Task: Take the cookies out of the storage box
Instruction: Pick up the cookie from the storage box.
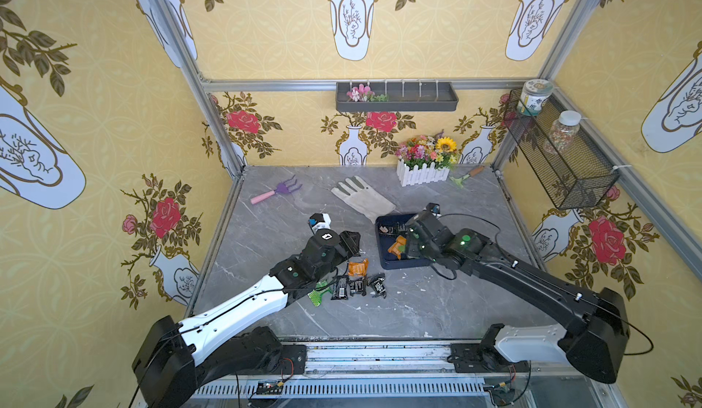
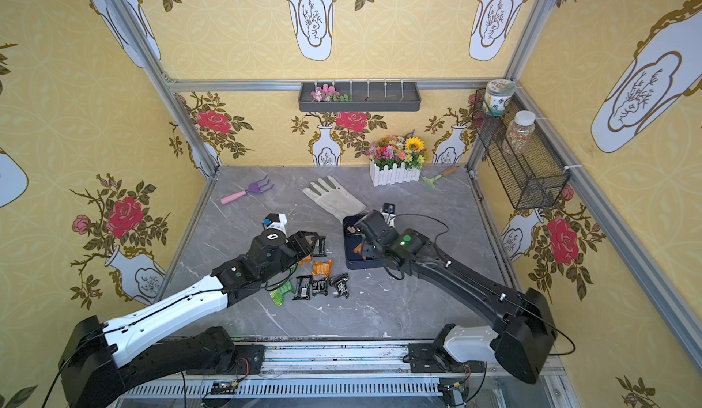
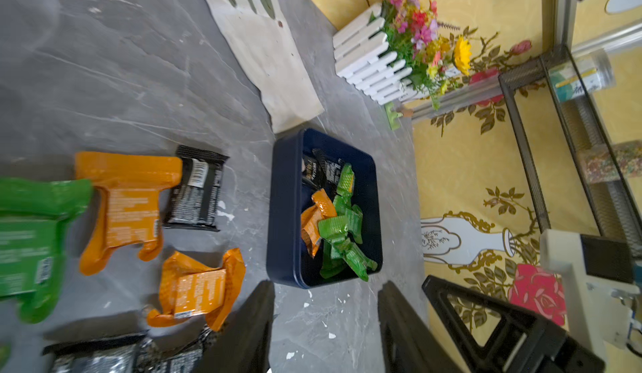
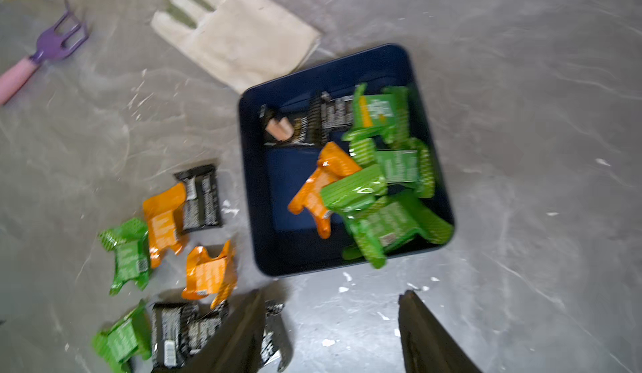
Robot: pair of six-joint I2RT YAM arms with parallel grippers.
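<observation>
The navy storage box (image 4: pixel 250 187) sits right of the table's middle, seen in both top views (image 1: pixel 380 244) (image 2: pixel 347 252). Several cookies lie in it: green packets (image 4: pixel 382 180), an orange one (image 4: pixel 323 183) and black ones (image 4: pixel 326 117). More cookies (image 1: pixel 357 279) (image 3: pixel 128 197) lie loose on the table left of the box. My right gripper (image 4: pixel 331 305) hovers open over the box's near edge (image 1: pixel 408 252), nothing between its fingers. Over the loose pile, my left gripper (image 3: pixel 326 305) (image 1: pixel 349 241) is open and empty, facing the box (image 3: pixel 278 215).
A white glove (image 1: pixel 364 197) lies just behind the box. A purple hand rake (image 1: pixel 277 191) is at the back left. A white picket planter (image 1: pixel 421 174) and a green trowel (image 1: pixel 465 176) stand at the back. A black mesh basket (image 1: pixel 562 159) hangs on the right wall.
</observation>
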